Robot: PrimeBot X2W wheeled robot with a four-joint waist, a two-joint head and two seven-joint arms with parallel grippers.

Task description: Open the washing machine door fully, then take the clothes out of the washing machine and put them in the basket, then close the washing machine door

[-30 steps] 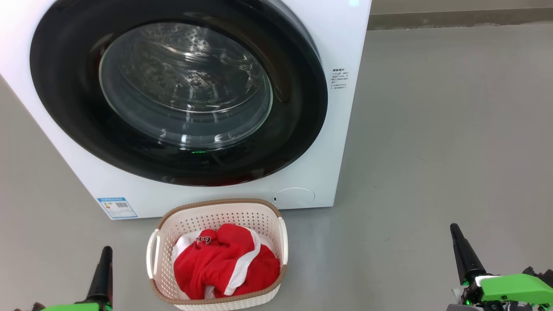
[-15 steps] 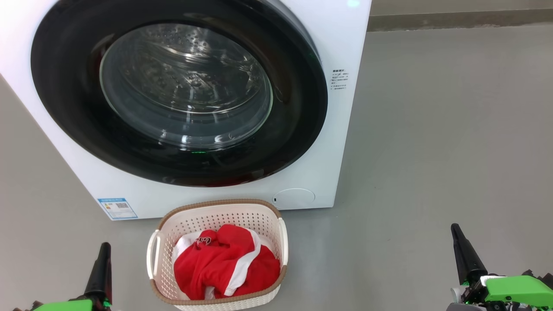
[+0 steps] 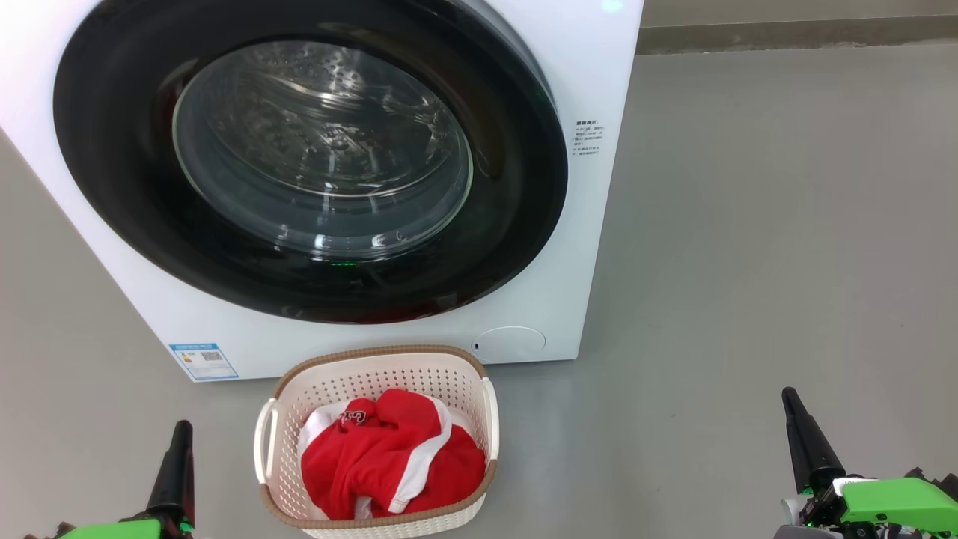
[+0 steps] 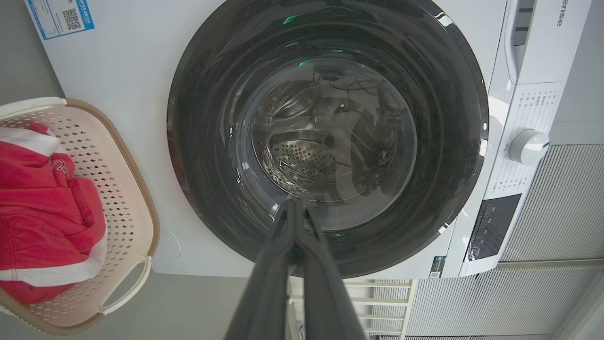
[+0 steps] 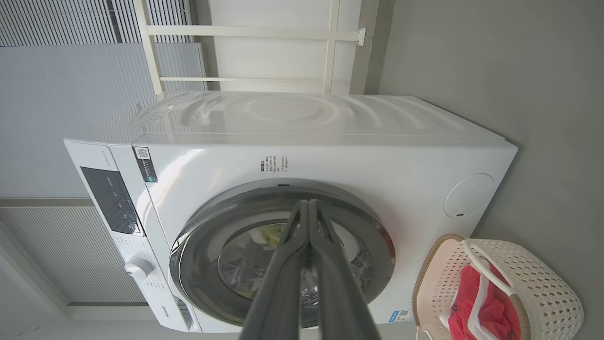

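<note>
Red clothes lie in the basket, between the clenched left hand and clenched right hand.

Up and right of the left end effector, "isense" stands on the drawer of the washing machine; its blue label is illegible.

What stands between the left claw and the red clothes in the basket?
The basket's side and its white handle. The left claw, shut, is beside the cream perforated plastic basket, and the bright red fabric clothes with white stripes lie uncovered in its open top.
</note>
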